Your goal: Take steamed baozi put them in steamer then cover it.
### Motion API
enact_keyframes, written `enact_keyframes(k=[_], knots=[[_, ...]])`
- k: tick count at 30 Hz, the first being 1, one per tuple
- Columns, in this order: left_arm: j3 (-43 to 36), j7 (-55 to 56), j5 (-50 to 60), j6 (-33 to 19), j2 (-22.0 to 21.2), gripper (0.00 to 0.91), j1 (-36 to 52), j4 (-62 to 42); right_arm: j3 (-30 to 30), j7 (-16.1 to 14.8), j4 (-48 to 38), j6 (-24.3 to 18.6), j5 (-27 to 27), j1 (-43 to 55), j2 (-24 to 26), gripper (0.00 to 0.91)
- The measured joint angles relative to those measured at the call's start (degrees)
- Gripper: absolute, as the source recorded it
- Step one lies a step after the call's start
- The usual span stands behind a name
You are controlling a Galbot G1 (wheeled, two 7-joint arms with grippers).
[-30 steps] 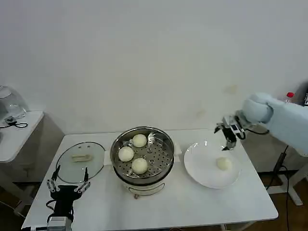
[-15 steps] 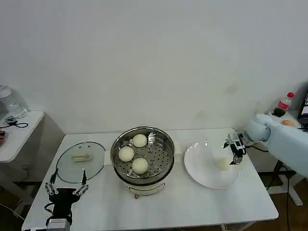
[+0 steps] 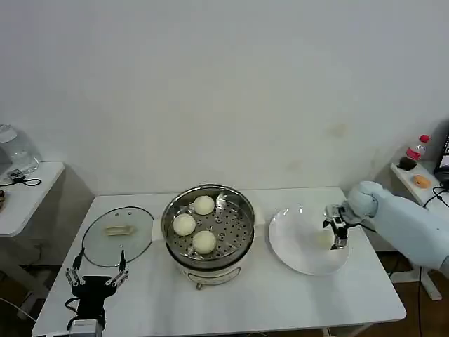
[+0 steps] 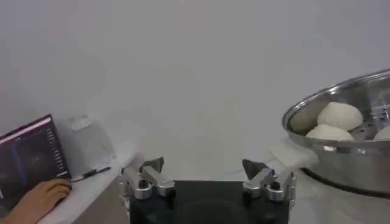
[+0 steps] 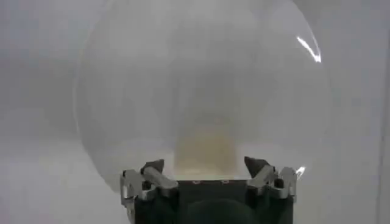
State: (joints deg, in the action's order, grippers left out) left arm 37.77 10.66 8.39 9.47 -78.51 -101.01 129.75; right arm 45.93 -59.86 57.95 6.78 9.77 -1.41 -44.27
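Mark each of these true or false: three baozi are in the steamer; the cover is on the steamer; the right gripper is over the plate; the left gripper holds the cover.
Three baozi lie in the steamer: true.
The cover sits on the steamer: false, it lies on the table beside it.
The right gripper is open over the white plate, around the fourth baozi: true.
The left gripper holds the cover: false, it is open and empty.

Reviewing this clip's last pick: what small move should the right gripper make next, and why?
Probably close on the last baozi: the right gripper sits low over the white plate, jaws open with the bun between them. Three buns already lie in the steamer; the left gripper waits by the cover.
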Motion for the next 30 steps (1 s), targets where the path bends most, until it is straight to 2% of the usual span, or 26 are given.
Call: enact_keyframes(k=[2, 6, 16, 23, 30], knots=[[0.08, 0.0, -0.03, 0.0, 0.05, 0.907, 0.0, 0.0, -0.29, -0.04, -0.43, 0.05, 0.33, -0.27, -0.26, 0.645], [0.15, 0.01, -0.06, -0.03, 0.08, 0.907, -0.12, 0.04, -0.82, -0.19, -1.11, 0.13, 0.76, -0.43, -0.58, 0.615], [0.02, 0.02, -0.04, -0.03, 0.29, 0.907, 0.04, 0.35, 0.89, -1.51, 1.88, 1.83, -1.29, 3.37, 0.98, 0.625], [0.07, 0.01, -0.15, -0.01, 0.72, 0.907, 0.19, 0.35, 5.16, -1.81, 7.3, 4.13, -6.26, 11.84, 1.94, 0.635], [0.01, 0.0, -0.19, 0.0, 0.88, 0.907, 0.36, 0.29, 11.94, -0.78, 13.73, 7.72, -14.13, 23.72, 0.59, 0.635]])
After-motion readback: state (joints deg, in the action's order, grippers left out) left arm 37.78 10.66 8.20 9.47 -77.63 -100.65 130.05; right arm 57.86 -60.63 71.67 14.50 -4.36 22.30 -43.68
